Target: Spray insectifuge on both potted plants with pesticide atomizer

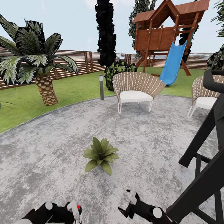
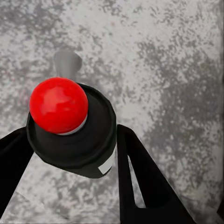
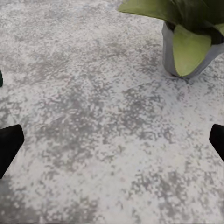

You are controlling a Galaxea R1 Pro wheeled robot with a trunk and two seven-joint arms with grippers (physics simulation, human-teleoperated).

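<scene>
A wide round patch of grey speckled paving [image 1: 149, 137] spreads out ahead, with green lawn [image 1: 71, 90] beyond it and a brown slat fence [image 1: 87, 62] closing the garden. At the back stands a wooden play tower [image 1: 165, 34] with a blue slide [image 1: 173, 63], and a palm with a scaly trunk [image 1: 45, 87] rises on the grass to the left. Two woven chairs with white cushions sit at the far edge of the paving, one near the middle [image 1: 137, 90] and one at the right [image 1: 203, 93], with a short lamp post [image 1: 101, 87] just beside the lawn. One potted plant [image 1: 100, 154], a low rosette in a grey pot, sits alone on the stone in front of the robot. The left gripper [image 2: 77, 144] is clamped around the pesticide atomizer [image 2: 70, 130], dark-bodied with a red knob on top, low over the paving. The right gripper [image 3: 112, 140] hangs with its jaws spread wide apart, near the plant.
</scene>
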